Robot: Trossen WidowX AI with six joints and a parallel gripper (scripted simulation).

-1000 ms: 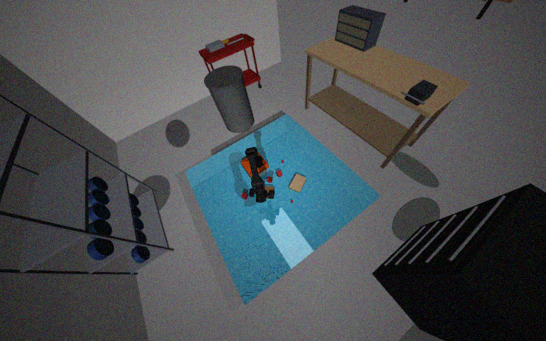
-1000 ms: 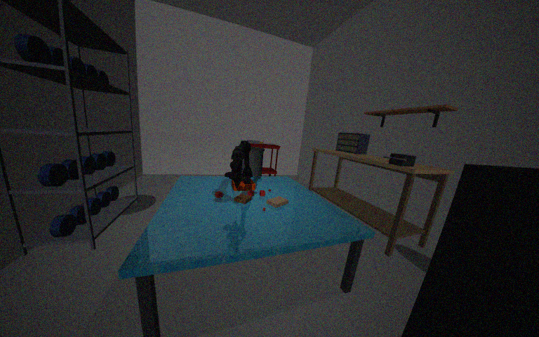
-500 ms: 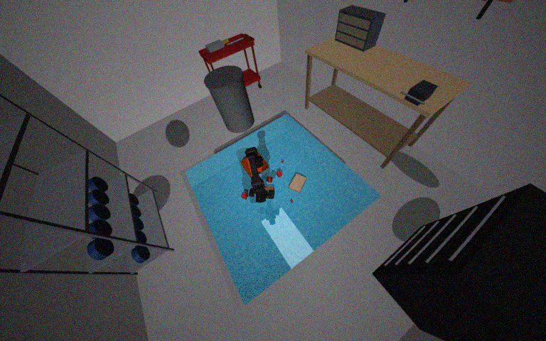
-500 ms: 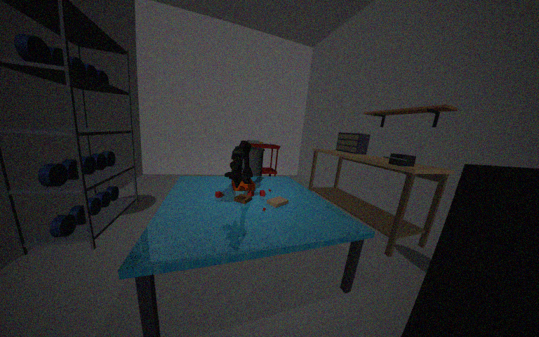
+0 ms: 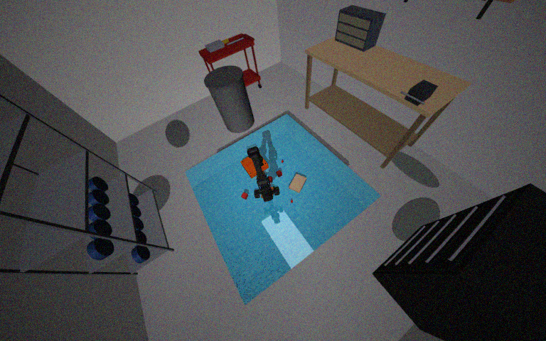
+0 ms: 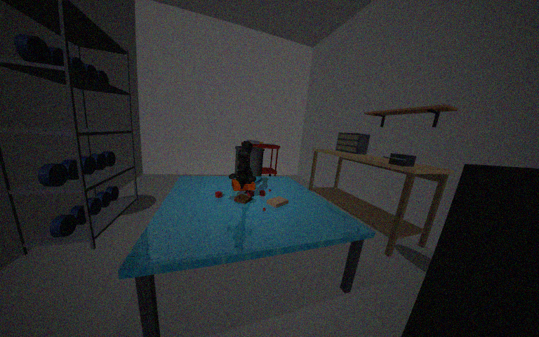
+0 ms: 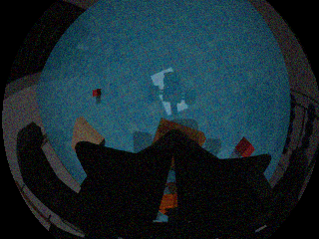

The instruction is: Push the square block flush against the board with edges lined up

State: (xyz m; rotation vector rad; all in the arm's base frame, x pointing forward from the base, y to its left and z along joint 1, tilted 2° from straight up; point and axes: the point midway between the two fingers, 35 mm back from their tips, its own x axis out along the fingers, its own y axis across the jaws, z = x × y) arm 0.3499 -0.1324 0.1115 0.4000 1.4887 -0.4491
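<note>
The brown square block [image 6: 243, 199] [image 7: 191, 134] lies flat on the blue table. In the top view the arm mostly hides it. The pale tan board [image 5: 298, 182] [image 6: 277, 201] [image 7: 85, 134] lies flat to its right in the exterior view, with a gap of blue table between them. My gripper [image 5: 266, 196] [image 6: 241, 182] [image 7: 174, 134] is shut and empty. It appears above the table at the block, with its tips overlapping the block's near edge in the wrist view. Whether they touch it cannot be told.
Red cubes [image 5: 244, 195] [image 5: 279, 172] [image 6: 218, 194] [image 7: 244, 147] lie on both sides of the arm. A tiny red piece [image 5: 291, 200] [image 6: 264, 209] [image 7: 96, 93] lies near the board. An orange plate [image 5: 249, 167] [image 6: 238, 185] lies at the arm's base. The blue table [image 5: 225, 241] carries everything.
</note>
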